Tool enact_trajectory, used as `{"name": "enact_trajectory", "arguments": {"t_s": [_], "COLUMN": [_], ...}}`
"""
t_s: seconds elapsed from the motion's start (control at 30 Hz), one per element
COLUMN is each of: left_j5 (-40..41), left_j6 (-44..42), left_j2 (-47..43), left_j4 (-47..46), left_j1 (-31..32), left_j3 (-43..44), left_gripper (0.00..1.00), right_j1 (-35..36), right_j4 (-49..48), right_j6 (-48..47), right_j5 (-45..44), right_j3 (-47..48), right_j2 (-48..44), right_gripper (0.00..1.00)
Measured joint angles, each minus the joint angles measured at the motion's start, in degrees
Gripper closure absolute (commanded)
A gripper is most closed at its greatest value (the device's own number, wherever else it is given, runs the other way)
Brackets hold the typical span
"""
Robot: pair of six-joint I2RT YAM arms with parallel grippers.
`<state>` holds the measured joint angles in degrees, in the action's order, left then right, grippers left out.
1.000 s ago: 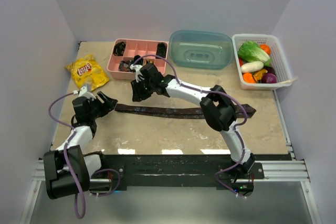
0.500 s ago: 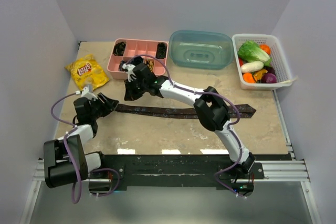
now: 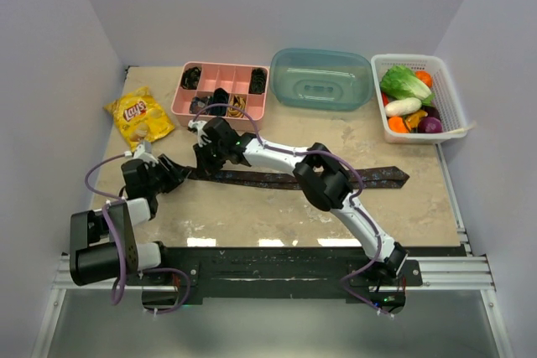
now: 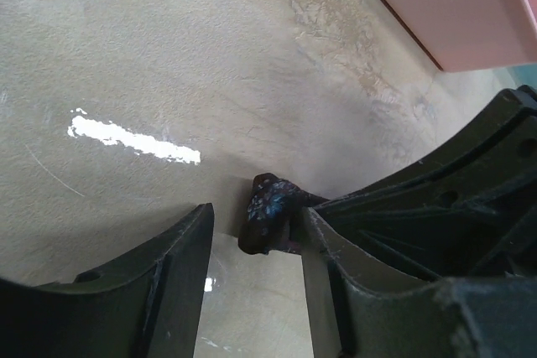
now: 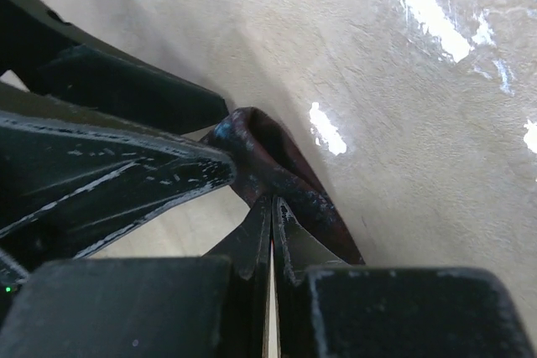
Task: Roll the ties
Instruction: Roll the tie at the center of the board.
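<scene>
Right tool (image 5: 270,207) leftward, onto tie (image 5: 281,175) end.

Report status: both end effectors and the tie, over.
Left end effector open, tie tip between its fingers. Right end effector shut on that tip, fabric bunched. Rest of tie flat, unrolled. Pink tray close behind.

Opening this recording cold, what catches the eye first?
A long dark tie lies stretched across the middle of the table, and both grippers crowd its left end, the right gripper reaching across beside the left gripper. At the back, a yellow crisp bag on the left and a vegetable basket on the right add colour.
</scene>
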<state>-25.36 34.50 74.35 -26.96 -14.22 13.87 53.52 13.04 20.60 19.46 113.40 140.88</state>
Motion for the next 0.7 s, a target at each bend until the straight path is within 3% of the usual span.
{"name": "enact_trajectory", "arguments": {"t_s": [0.33,0.6,0.7], "left_j5": [-1.1,-3.5,-4.0], "left_j6": [0.4,0.9,0.9], "left_j2": [3.7,9.1,9.2], "left_j4": [-5.7,-12.9,-14.2], "left_j1": [0.0,0.0,0.0], "left_j3": [-1.1,-1.4,-1.4], "left_gripper": [0.59,0.76,0.93], "right_j1": [0.0,0.0,0.0], "right_j4": [0.3,0.3,0.2], "right_j6": [0.4,0.6,0.8], "right_j5": [-0.5,-0.5,-0.5], "right_j3": [2.1,2.1,2.1], "right_j2": [1.7,1.7,1.7], "right_gripper": [1.00,1.00,1.00]}}
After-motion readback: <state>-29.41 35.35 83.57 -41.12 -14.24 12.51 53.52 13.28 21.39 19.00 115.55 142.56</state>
